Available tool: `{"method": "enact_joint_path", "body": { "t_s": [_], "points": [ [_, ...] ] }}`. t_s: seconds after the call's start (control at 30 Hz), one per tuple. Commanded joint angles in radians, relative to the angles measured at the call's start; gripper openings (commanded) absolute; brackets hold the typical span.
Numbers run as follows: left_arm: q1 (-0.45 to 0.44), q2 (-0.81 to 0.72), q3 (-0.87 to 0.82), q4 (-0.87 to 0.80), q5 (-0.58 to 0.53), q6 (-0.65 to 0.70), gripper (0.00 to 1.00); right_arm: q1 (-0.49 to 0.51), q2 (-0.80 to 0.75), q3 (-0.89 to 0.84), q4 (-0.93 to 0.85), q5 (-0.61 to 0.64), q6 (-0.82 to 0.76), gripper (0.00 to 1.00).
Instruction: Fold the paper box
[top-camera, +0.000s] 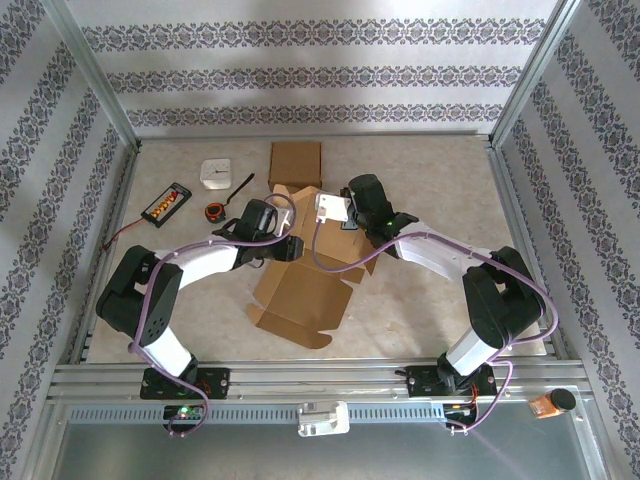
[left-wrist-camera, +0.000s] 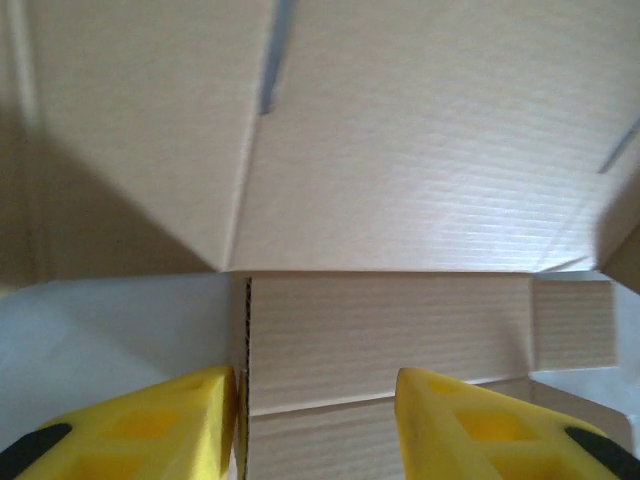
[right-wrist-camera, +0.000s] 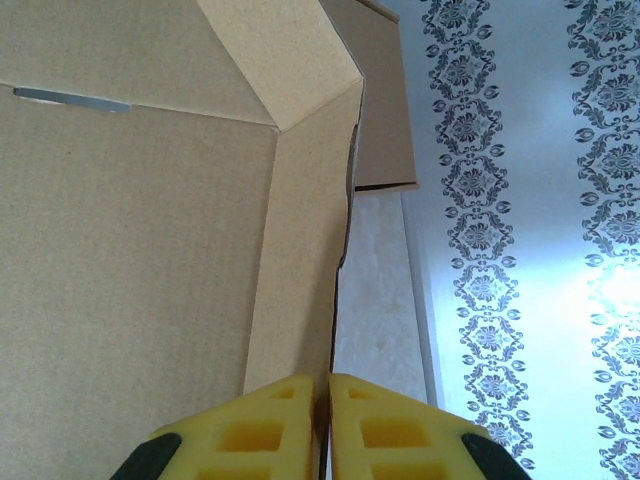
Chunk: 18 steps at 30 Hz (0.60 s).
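The paper box (top-camera: 300, 295) is a brown cardboard sheet lying partly unfolded in the middle of the table, with its far panels raised. My left gripper (top-camera: 292, 247) is at the middle of the box's left side. In the left wrist view its yellow fingers (left-wrist-camera: 180, 410) stand apart, open (left-wrist-camera: 315, 385), over a cardboard panel (left-wrist-camera: 400, 150), and the left finger touches the panel's corrugated edge. My right gripper (top-camera: 347, 222) is at the far right corner of the box. There it is shut (right-wrist-camera: 322, 385) on the thin edge of a raised flap (right-wrist-camera: 300, 250).
A second, folded cardboard box (top-camera: 295, 160) sits at the back. A white block (top-camera: 217, 173), a black pen (top-camera: 240, 187), a black and orange device (top-camera: 166, 203) and a small orange ring (top-camera: 215, 211) lie at the back left. Metal frame rails (top-camera: 320, 375) edge the table.
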Motion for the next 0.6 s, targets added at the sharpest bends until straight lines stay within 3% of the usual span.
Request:
{"method": "enact_joint_path", "body": {
  "t_s": [0.0, 0.3, 0.43, 0.57],
  "points": [
    [-0.026, 0.041, -0.001, 0.124, 0.087, -0.041, 0.45, 0.011, 0.013, -0.008, 0.006, 0.013, 0.008, 0.12],
    [-0.065, 0.153, -0.048, 0.282, 0.125, -0.128, 0.45, 0.011, 0.005, -0.012, 0.009, 0.013, 0.014, 0.11],
    [-0.059, 0.097, -0.05, 0.263, 0.084, -0.108, 0.46, 0.011, 0.003, -0.013, 0.011, 0.013, 0.013, 0.11],
    [-0.011, -0.028, -0.045, 0.202, 0.032, -0.099, 0.54, 0.009, -0.004, -0.013, 0.011, 0.017, 0.009, 0.11]
  ]
}}
